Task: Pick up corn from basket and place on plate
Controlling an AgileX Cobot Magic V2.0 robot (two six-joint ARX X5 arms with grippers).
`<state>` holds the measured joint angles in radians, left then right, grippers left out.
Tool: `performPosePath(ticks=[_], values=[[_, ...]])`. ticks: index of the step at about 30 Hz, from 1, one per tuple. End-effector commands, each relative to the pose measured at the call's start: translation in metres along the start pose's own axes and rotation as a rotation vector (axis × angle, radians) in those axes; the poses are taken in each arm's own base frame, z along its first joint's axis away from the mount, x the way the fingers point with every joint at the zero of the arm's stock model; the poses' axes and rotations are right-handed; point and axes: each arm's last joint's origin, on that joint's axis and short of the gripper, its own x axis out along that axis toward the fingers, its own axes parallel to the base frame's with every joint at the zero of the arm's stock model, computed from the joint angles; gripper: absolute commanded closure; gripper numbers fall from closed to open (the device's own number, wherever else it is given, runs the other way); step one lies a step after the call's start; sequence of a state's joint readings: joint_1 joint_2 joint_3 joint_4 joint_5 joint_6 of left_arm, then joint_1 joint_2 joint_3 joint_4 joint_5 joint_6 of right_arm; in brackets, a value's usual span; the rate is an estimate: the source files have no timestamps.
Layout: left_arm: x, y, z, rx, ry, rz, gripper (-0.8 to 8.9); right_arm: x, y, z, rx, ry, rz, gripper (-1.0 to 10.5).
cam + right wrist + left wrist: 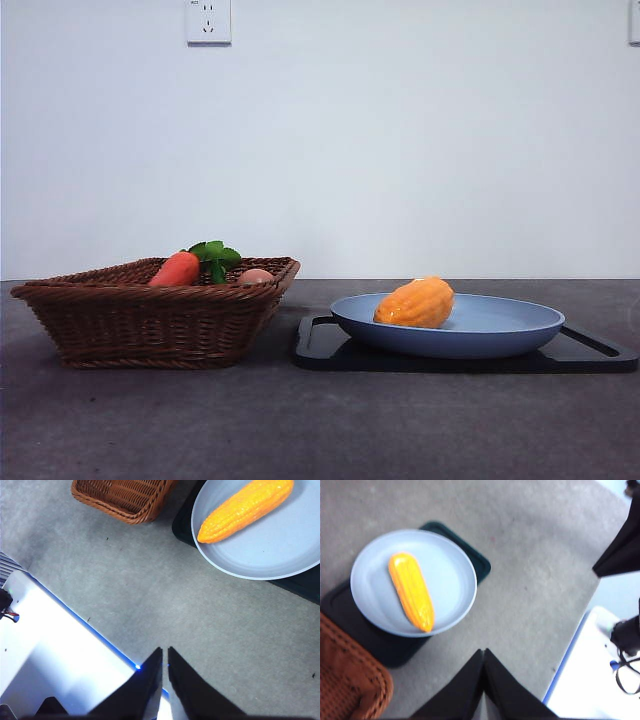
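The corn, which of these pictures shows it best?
The left wrist view: the whole corn lies on the light-blue plate, seen from above. The right wrist view cuts one end off at the picture's edge; the front view shows it only end-on, looking stubby.

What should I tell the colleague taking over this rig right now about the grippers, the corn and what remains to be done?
Left gripper: shut, holding nothing, above the table, clear of the things.
Right gripper: shut, holding nothing, likewise clear.
Corn: lying on the plate, which sits on the black tray.
Basket: beside the tray, holding the carrot and a small pinkish ball.
Done: corn is out of the basket and on the plate.
Left: nothing apparent.
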<state>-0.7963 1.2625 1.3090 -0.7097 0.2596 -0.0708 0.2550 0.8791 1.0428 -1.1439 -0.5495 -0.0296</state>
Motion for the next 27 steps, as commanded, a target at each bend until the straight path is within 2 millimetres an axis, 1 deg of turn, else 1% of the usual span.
performPosePath(ticks=[1, 3, 7, 11, 14, 16, 18, 21, 24, 27], values=[[-0.002, -0.003, 0.009, 0.017, -0.047, -0.008, 8.1, -0.002, 0.002, 0.004, -0.017, -0.013, 0.002, 9.5], [-0.005, -0.001, 0.012, 0.066, -0.085, 0.019, 8.1, -0.002, 0.002, 0.004, -0.017, -0.013, 0.002, 9.5], [-0.022, 0.012, 0.019, 0.146, -0.188, 0.088, 8.1, -0.002, 0.002, 0.004, -0.017, -0.013, 0.002, 9.5], [-0.057, 0.029, 0.025, 0.186, -0.345, 0.199, 8.1, -0.002, 0.002, 0.004, -0.017, -0.013, 0.002, 9.5], [-0.088, 0.04, 0.019, 0.184, -0.449, 0.305, 8.1, -0.002, 0.002, 0.004, -0.017, -0.013, 0.002, 9.5], [-0.107, 0.046, 0.009, 0.173, -0.509, 0.381, 8.1, -0.002, 0.002, 0.004, -0.017, -0.013, 0.002, 9.5], [-0.124, 0.051, -0.006, 0.162, -0.563, 0.465, 8.1, -0.002, 0.002, 0.004, -0.017, -0.013, 0.002, 9.5], [-0.141, 0.054, -0.033, 0.149, -0.623, 0.579, 8.1, -0.002, 0.002, 0.004, -0.017, -0.013, 0.002, 9.5], [-0.147, 0.055, -0.064, 0.152, -0.663, 0.686, 8.1, -0.002, 0.002, 0.004, -0.017, -0.013, 0.002, 9.5], [-0.144, 0.057, -0.094, 0.157, -0.707, 0.776, 8.1, -0.002, 0.002, 0.004, -0.017, -0.013, 0.002, 9.5]])
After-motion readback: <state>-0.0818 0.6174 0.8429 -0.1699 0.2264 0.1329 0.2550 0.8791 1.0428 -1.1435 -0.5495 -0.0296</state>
